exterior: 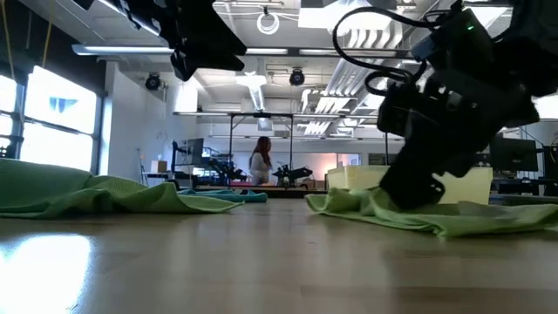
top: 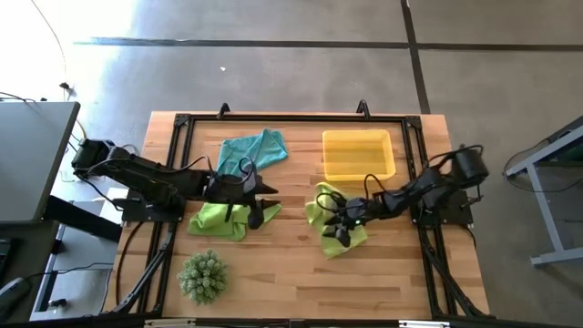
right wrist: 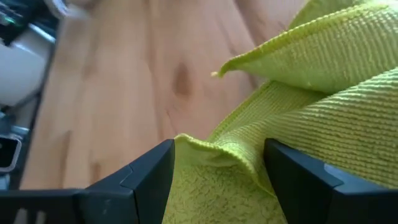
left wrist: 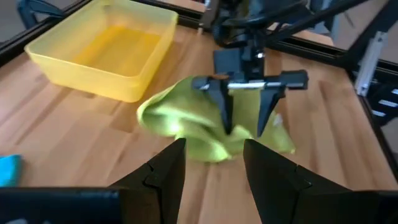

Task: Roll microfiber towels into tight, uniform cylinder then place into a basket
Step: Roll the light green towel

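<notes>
Towels number three, all unrolled: a teal one (top: 254,150) left of the basket (top: 358,154), one lime (top: 221,220) further left and nearer, one lime (top: 332,226) just below it. Right gripper (top: 339,225) straddles this last, fingers spread. Left gripper (top: 265,202) hovers spread beside the left lime towel.

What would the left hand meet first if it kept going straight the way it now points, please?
Probably the crumpled lime-green towel under the right hand, which lies straight ahead of the open left hand across bare wood. Depth is hard to judge; the yellow basket sits off to one side.
</notes>
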Controlling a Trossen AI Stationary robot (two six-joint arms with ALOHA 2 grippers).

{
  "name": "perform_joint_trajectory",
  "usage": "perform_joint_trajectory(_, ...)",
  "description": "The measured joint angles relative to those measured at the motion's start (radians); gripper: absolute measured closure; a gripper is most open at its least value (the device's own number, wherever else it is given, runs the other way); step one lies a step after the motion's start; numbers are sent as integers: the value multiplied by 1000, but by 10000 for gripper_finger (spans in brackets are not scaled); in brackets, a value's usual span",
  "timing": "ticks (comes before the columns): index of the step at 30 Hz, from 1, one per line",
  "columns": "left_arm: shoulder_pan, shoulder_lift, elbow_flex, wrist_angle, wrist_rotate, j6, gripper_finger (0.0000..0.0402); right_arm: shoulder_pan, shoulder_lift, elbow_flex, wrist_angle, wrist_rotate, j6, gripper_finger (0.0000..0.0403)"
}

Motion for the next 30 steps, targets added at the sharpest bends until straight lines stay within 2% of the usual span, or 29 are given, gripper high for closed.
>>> perform_joint_trajectory(4, -33, 0, 0, 9, -1, -1, 250, 0, 109, 110, 70, -69, -102, 163)
perform_joint_trajectory(8, -54, 0, 0, 9, -4, 0, 250, 0, 165, 254, 1, -235, -147, 163)
perform_joint_trajectory(12, -64, 0, 0, 10, -4, 0, 250, 0, 147, 394, -282, -387, -166, 163)
perform_joint_trajectory(15, -66, 0, 0, 7, -4, -1, 250, 0, 123, 504, -566, -400, -244, 163)
perform_joint_trajectory(17, -69, 0, -1, 5, -4, -1, 250, 0, 114, 582, -766, -349, -302, 163)
perform_joint_trajectory(20, -72, -1, -3, -13, -4, 0, 250, 0, 114, 703, -1049, -211, -365, 163)
perform_joint_trajectory(24, -72, -1, -3, -48, -5, 0, 250, 0, 113, 822, -1328, 101, -351, 163)
perform_joint_trajectory(27, -72, 0, -4, -53, -22, 2, 250, -2, 113, 871, -1443, 309, -299, 163)
perform_joint_trajectory(30, -72, -1, -4, -53, -47, 5, 250, -5, 113, 871, -1470, 403, -267, 163)
